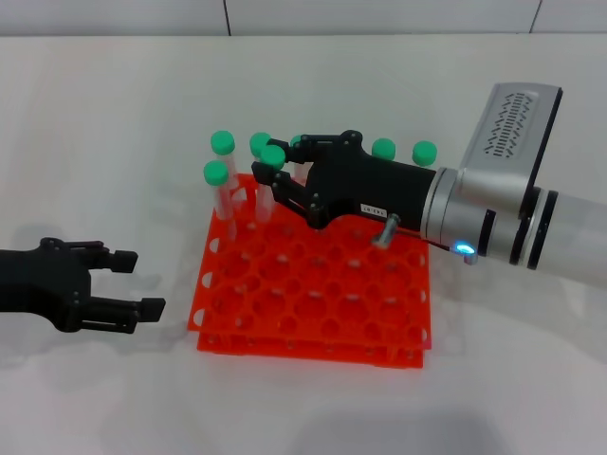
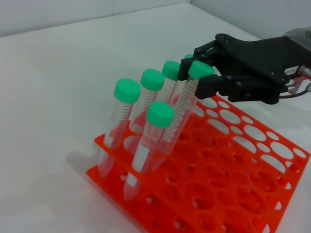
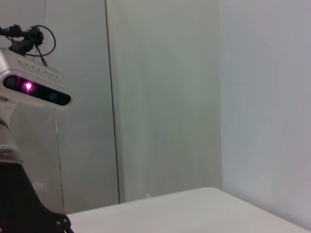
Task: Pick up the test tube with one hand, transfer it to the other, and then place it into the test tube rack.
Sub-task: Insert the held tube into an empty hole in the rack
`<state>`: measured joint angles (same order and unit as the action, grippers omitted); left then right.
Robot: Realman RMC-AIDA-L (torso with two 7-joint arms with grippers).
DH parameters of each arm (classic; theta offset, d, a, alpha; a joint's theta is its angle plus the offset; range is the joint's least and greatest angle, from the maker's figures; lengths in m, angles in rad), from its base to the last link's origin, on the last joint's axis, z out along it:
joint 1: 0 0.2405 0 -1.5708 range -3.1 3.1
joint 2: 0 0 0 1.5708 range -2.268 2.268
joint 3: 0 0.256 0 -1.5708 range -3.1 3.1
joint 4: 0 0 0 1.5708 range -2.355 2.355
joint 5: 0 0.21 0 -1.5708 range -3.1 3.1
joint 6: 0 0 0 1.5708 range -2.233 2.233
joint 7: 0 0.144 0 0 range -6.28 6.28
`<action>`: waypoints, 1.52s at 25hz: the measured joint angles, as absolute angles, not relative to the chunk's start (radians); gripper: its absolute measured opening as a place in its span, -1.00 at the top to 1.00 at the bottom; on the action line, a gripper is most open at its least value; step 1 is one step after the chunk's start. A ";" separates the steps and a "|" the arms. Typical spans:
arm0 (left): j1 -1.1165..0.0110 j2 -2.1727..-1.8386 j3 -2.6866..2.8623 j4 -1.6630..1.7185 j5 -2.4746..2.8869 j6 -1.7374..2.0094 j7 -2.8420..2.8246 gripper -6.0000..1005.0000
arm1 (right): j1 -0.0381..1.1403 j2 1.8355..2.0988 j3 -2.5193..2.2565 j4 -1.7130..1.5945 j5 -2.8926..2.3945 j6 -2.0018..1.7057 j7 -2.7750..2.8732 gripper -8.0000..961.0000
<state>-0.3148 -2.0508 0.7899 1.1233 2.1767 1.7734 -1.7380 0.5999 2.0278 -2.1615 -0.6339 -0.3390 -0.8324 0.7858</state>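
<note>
The tube (image 2: pixel 179 112) is held just under its green cap by the closed right claw (image 2: pixel 200 81) above the far left corner of the orange rack (image 1: pixel 313 294), its lower end already in a hole. Pickup and handover appear done; seating and release remain. The left claw (image 1: pixel 133 284) is seen open, empty, beside the rack's left edge on the desk (image 1: pixel 114 123).

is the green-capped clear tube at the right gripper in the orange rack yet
In, leaning. The green-capped clear plastic tube has its lower end inside a hole of the orange plastic rack, with the right gripper at its cap.
</note>
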 joint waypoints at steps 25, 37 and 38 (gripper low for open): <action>-0.317 -2.051 0.790 1.107 2.177 1.772 -1.725 -0.72 | 0.622 2.028 -2.180 -0.634 -0.343 -0.803 0.816 0.42; -0.318 -2.052 0.790 1.106 2.177 1.770 -1.724 -0.72 | 0.622 2.028 -2.183 -0.634 -0.347 -0.794 0.817 0.42; -0.318 -2.052 0.790 1.106 2.177 1.770 -1.724 -0.72 | 0.622 2.028 -2.183 -0.634 -0.347 -0.794 0.817 0.42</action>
<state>-0.3183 -2.0525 0.7900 1.1060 2.1767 1.7701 -1.7241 0.6219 2.0279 -2.1829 -0.6335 -0.3474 -0.7944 0.8173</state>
